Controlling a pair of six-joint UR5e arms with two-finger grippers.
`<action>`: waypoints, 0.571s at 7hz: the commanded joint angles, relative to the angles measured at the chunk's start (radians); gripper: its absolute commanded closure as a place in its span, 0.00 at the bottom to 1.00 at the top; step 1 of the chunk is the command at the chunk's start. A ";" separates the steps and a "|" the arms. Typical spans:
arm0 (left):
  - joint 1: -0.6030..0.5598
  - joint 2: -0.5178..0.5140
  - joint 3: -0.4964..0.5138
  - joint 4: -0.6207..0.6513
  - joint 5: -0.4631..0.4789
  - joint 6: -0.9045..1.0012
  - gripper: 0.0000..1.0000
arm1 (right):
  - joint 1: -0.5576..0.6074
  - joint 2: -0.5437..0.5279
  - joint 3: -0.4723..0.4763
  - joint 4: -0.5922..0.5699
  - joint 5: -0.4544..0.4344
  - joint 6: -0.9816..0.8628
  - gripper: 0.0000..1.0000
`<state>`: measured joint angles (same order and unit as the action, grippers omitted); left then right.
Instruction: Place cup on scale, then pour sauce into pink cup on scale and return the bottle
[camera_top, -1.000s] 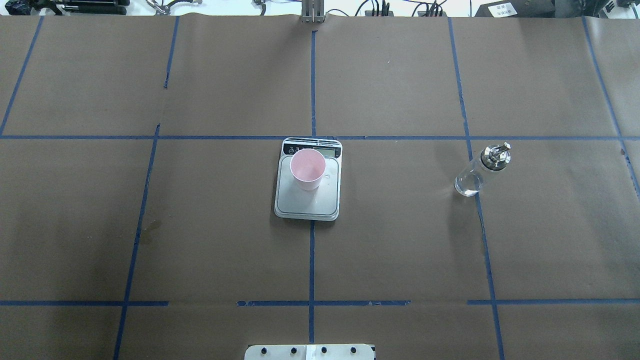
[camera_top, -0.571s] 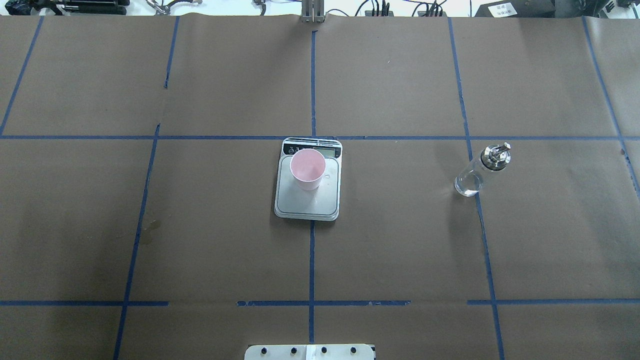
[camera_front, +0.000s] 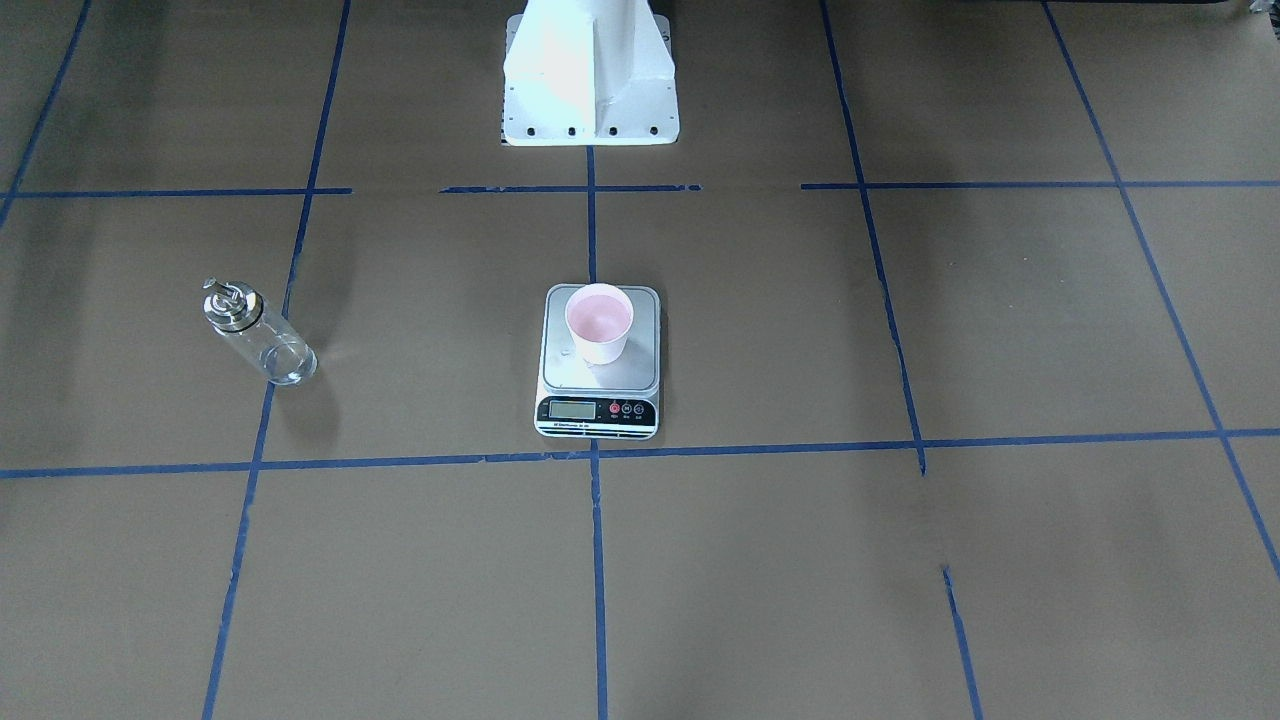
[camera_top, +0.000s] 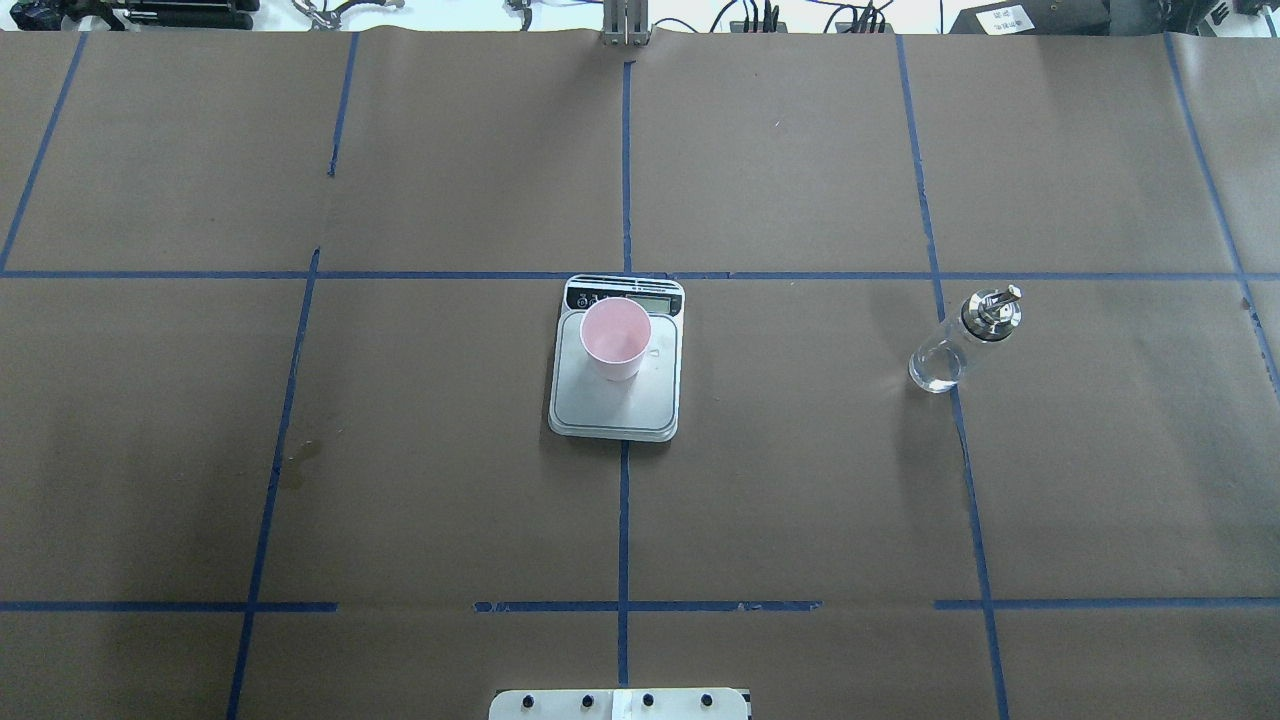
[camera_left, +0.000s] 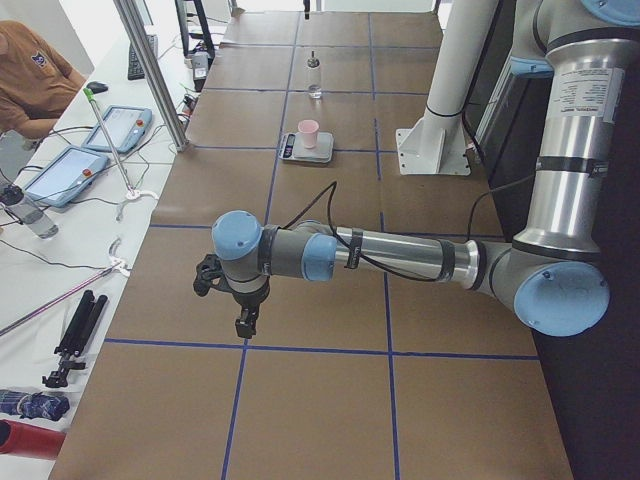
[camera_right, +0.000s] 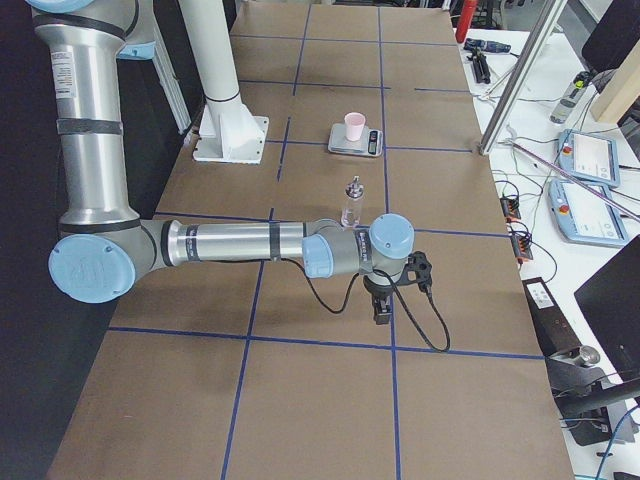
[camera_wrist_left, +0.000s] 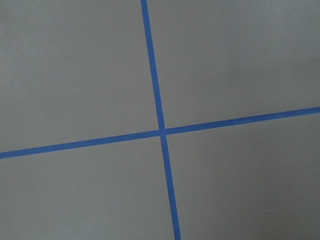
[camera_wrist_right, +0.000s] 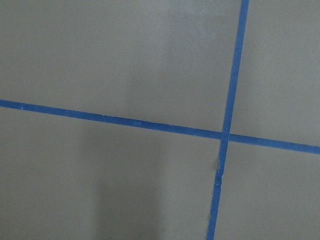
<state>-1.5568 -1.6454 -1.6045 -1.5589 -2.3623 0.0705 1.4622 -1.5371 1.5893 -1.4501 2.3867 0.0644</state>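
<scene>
The pink cup (camera_top: 615, 335) stands upright on the far part of the scale (camera_top: 622, 408) at the table's centre, also seen in the front view as cup (camera_front: 598, 322) on scale (camera_front: 628, 378). The clear glass bottle (camera_top: 950, 345) with its silver spout stands upright, well to the right of the scale, with nothing holding it; the sauce inside is too clear to make out. My left gripper (camera_left: 243, 325) and right gripper (camera_right: 380, 315) hang over bare paper at opposite table ends, far from everything. They show only in the side views, so I cannot tell whether they are open or shut.
The white robot pedestal (camera_front: 590, 80) stands at the near table edge. Blue tape lines grid the brown paper, and a small stain (camera_top: 300, 462) lies left of centre. A seated person (camera_left: 30, 70), tablets (camera_left: 118, 128) and a tripod sit beyond the far edge.
</scene>
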 joint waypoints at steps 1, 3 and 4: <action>0.000 0.010 0.000 -0.007 -0.002 0.000 0.00 | 0.001 -0.005 0.001 -0.001 -0.001 0.000 0.00; 0.000 0.010 0.003 -0.007 -0.002 0.000 0.00 | 0.015 0.006 0.012 -0.047 -0.007 0.000 0.00; 0.000 0.010 0.000 -0.007 -0.003 0.000 0.00 | 0.015 0.011 0.043 -0.100 -0.017 0.000 0.00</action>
<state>-1.5570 -1.6357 -1.6034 -1.5660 -2.3642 0.0706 1.4753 -1.5322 1.6056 -1.4960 2.3790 0.0644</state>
